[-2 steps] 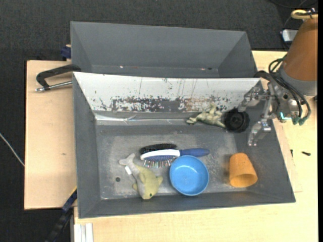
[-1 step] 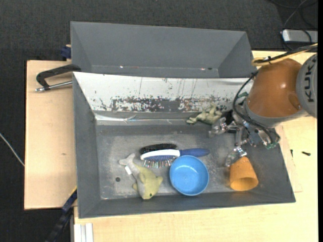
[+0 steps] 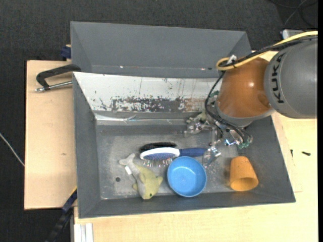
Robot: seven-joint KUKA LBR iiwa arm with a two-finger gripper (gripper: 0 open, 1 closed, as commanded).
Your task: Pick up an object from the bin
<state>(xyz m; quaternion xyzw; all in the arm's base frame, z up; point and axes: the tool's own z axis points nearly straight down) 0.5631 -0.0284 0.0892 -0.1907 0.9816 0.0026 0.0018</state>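
Hairbrush [image 3: 160, 154], blue handle [image 3: 192, 152], pale bristle head with a dark back, lies flat on the bin [image 3: 83, 135] floor. The handle's end is just beside the pincer [image 3: 213, 154], on its view-left. Whether they touch, can't tell. Pincer sits low by the floor, and you can't tell how far open it is or whether it has hold of anything. Judgement: the brush is light, stiff plastic, a bit slick, not fragile. Take it across the narrow handle, close to the head so it won't swing. Avoid the bristles, they'll give and slip. Blue bowl [image 3: 186, 176] sits just below-left of the pincer, touching or nearly touching the brush, so expect a nudge. Orange cup [image 3: 242, 174] lies on its side, below-right of the pincer, near. Yellowish soft toy [image 3: 147, 181] lies further view-left, past the bowl.
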